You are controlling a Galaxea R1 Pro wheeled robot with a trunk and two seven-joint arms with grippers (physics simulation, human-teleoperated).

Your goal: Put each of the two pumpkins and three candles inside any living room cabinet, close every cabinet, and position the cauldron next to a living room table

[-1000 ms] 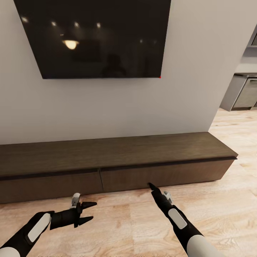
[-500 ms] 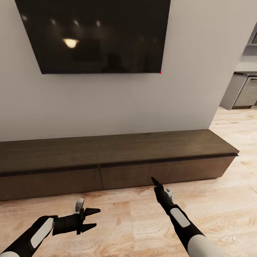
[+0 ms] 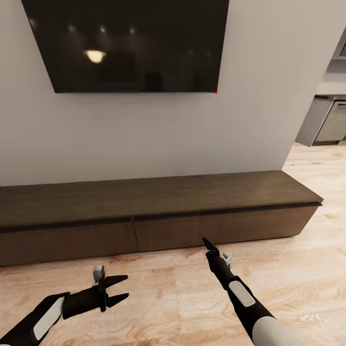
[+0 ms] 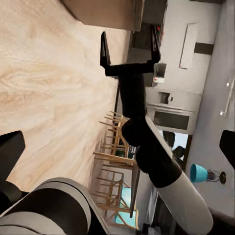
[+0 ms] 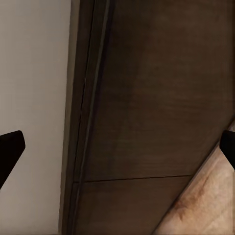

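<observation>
in the head view the cabinet [image 3: 158, 211] runs long and low along the foot of the white wall, under a dark wall-mounted television [image 3: 129, 45], its long axis crossing straight ahead of the robot. both flat fronts look shut, and the seam between them sits a little to the left of centre of the cabinet. the right gripper [image 3: 207, 243] points forward at the right-hand front, its tip near the bottom edge of that front and just right of the seam; from this angle it reads as one narrow point. the left gripper [image 3: 118, 290] hangs farther back from the cabinet over bare wooden floor [image 3: 298, 269], turned sideways with its two fingers spread wide and empty. the right arm is therefore judged the nearer one for opening a front. the floor before the cabinet is open, and past the cabinet's right end the room opens toward grey kitchen units [image 3: 329, 125]. no pumpkins, candles or cauldron can be seen here. in the left wrist view the left fingertips [image 4: 11, 152] frame the right arm, whose right gripper [image 4: 129, 49] shows its two fingers parted with nothing between them, reaching toward the cabinet's corner, with wooden chairs [image 4: 115, 161] beyond. in the right wrist view the cabinet [image 5: 161, 107] looms close, the seam line between its fronts visible, the right fingertips [image 5: 10, 147] standing far apart, apparently not yet touching the wood, though the fingers' flat fronts offer no handle to hook.
</observation>
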